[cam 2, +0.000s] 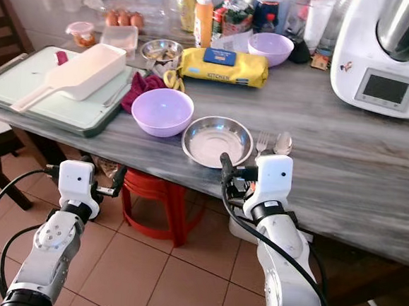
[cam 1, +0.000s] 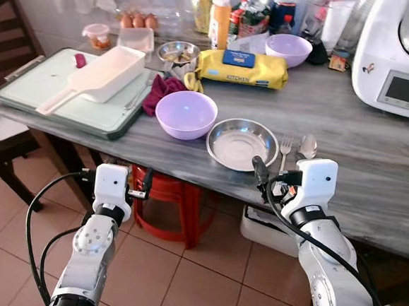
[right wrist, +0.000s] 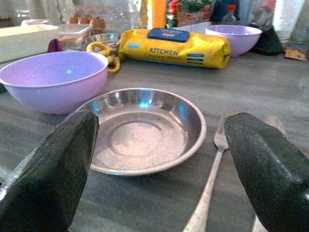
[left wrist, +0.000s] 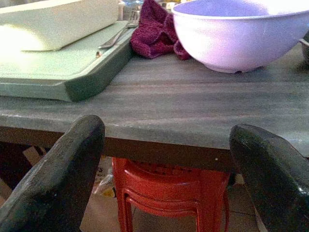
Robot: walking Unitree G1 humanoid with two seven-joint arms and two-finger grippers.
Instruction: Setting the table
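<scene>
Cutlery and dish sit at the table's front edge: a steel plate, with a fork and a spoon laid just beside it on the right. We read that as a place setting largely laid out, judged from the arrangement alone. A purple bowl stands just left of the plate, nearly touching it.

Right gripper hovers at the front edge, facing the plate, fingers wide apart, nothing held. Left gripper hovers at the table's edge, level w/ the purple bowl, also spread wide and empty. We judge both arms are standing off the setting, not gripping.

Surroundings: a green tray at the front left corner carries a white scoop-shaped container; a dark red cloth lies betw. tray and bowl. Toward the back edge: a yellow pack marked KITCHEN, a second purple bowl, bottles, eggs, etc. A white kitchen machine occupies the back right corner. A red stool sits under the table.

Obstruction: the bowl crowds the plate's left side; the cutlery lies close under the right gripper.
</scene>
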